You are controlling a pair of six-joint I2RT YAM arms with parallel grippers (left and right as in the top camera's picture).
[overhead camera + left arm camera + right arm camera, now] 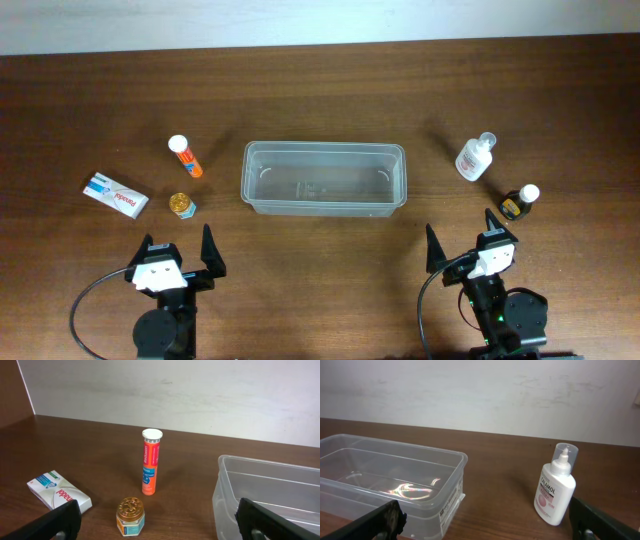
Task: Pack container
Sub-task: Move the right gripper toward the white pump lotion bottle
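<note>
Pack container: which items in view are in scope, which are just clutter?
In scope: clear plastic rectangular tub; likely cargo: white-capped orange tube, gold-lidded small jar, flat white box, white lotion bottle, white-capped dark bottle.
Just lying about: nothing I can see.

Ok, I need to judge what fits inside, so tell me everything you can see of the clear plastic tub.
The clear, see-through plastic rectangular tub sits upright and lidless in the middle of the brown wooden table, long side running left to right. It is shallow, with rounded corners, a flared rim and glossy walls. It is empty, and only the table touches it.
</note>
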